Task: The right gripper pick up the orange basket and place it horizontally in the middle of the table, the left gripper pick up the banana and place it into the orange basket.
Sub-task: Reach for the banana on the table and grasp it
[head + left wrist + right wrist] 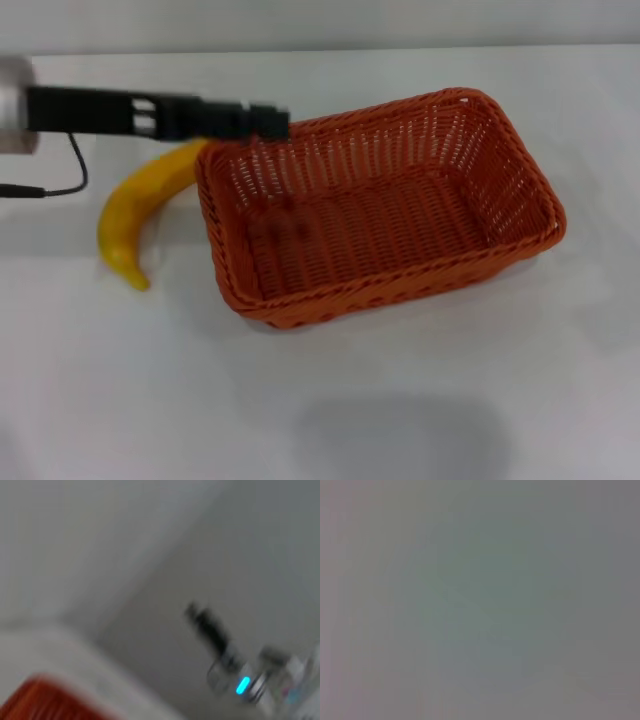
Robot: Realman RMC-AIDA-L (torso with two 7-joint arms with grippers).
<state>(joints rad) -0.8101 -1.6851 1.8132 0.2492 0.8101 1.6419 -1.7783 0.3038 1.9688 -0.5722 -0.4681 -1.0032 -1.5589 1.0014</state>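
Centrally on the broad white smooth counter sits the large rectangular orange woven basket, upright with its opening facing up and its long side running across the counter, slightly skewed. Nothing lies inside it. Just beside the basket's left short end lies the curved yellow banana, resting on the counter; its upper end reaches up to the basket's far-left corner and looks to be touching or nearly touching the braided rim, while its lower tip curves away toward the counter's near edge.

From the left edge of the head view the left gripper, thin and black on a silver cylindrical wrist, stretches level across, above the banana's upper end, its tip over the basket's far-left corner rim. Its fingers look drawn close together with nothing between them. A thin black cable trails below the wrist.

The left wrist view catches an orange corner of the basket and, farther off, the right gripper, black and narrow, held away from the basket; how far its fingers are parted I cannot tell.
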